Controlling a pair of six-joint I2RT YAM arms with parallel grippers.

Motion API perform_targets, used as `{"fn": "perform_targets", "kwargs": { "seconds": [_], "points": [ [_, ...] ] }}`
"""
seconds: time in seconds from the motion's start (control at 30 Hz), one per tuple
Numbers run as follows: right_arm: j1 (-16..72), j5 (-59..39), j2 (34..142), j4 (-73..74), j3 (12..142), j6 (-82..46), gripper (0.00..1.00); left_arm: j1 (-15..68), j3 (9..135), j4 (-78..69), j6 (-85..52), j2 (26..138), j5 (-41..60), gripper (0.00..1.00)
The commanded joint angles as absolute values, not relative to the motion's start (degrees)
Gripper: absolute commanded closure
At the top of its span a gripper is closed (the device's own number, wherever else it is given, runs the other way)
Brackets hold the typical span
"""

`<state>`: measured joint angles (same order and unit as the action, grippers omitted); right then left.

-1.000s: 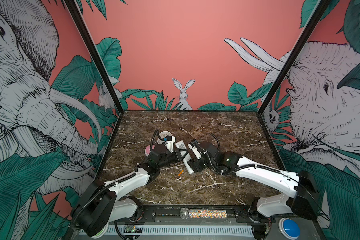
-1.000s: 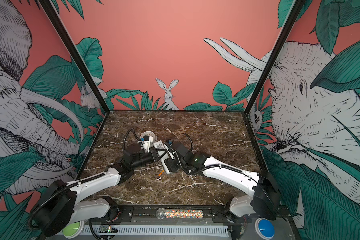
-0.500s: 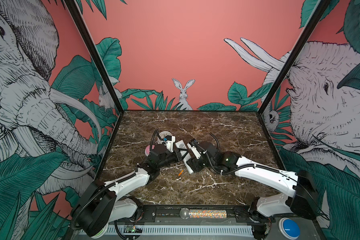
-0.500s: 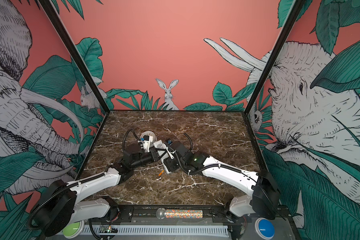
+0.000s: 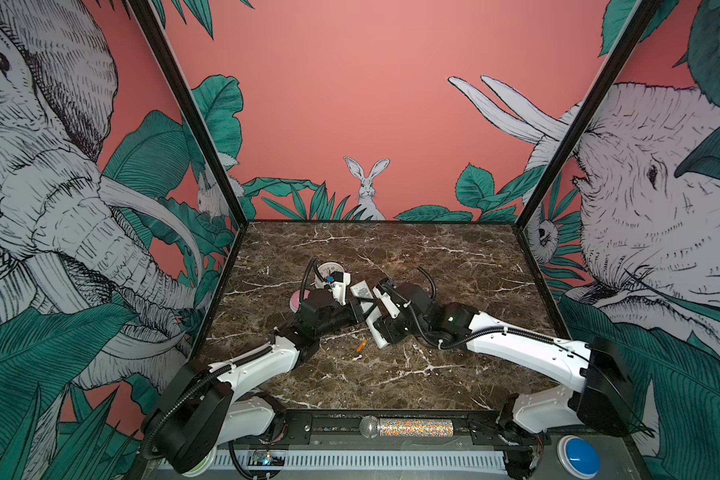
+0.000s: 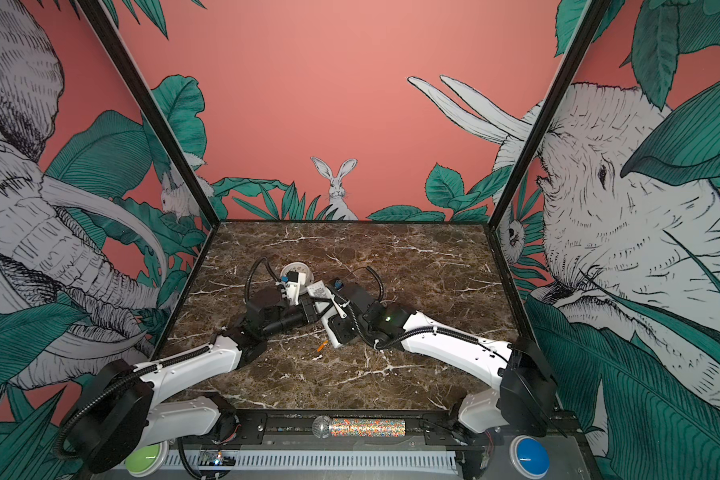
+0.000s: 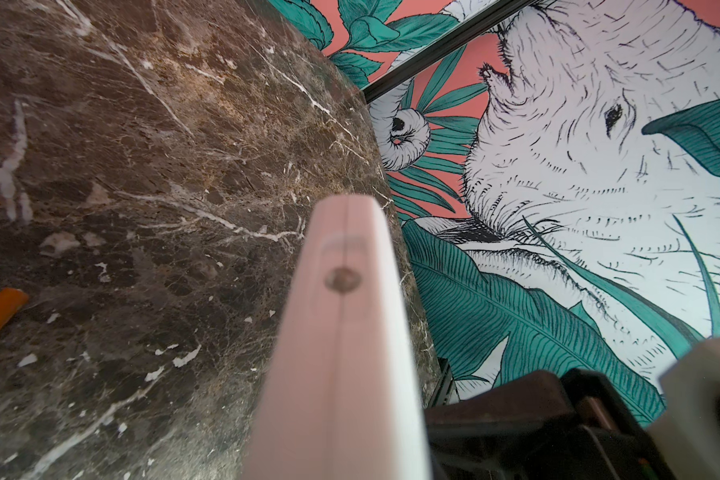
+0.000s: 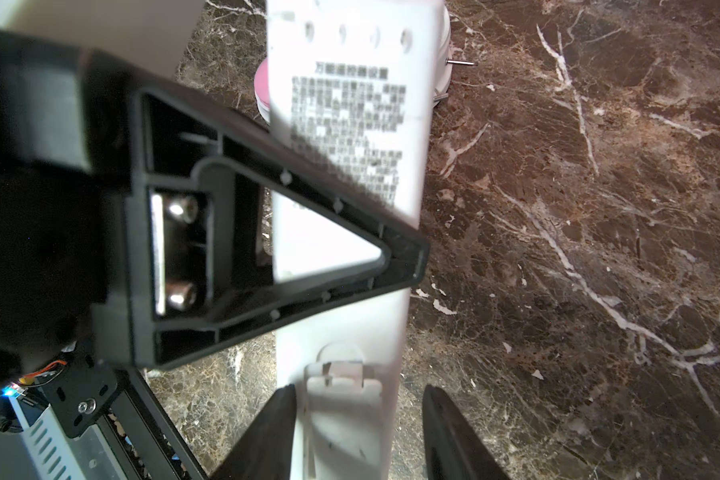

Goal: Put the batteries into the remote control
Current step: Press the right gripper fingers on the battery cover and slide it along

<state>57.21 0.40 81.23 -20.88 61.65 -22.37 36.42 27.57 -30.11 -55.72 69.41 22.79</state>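
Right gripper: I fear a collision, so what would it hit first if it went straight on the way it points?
Probably a finger of the left gripper, lying across the remote just ahead; the right gripper straddles the remote. Depth is unclear.

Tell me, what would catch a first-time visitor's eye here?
A giant drawn elephant fills the wall on the left in both top views, and a small rabbit sits on the pink back wall. At the middle of the marble table, the left arm and the right arm meet at a slim white remote control, and one orange battery lies loose on the table just in front of it.
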Motion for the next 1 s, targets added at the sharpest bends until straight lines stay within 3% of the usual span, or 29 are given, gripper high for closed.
{"fn": "perform_targets", "kwargs": {
  "seconds": [0.0,0.97],
  "points": [
    [56.85,0.18,81.80,-19.16,60.97,-22.97,0.51,36.18,27.07,-32.68,-55.99,68.28,22.48,1.00],
    [56.87,-1.05,83.06,-18.35,61.26,-23.16,0.68,36.12,27.52,-32.83,-55.59,67.76,23.01,1.00]
  ]
}}
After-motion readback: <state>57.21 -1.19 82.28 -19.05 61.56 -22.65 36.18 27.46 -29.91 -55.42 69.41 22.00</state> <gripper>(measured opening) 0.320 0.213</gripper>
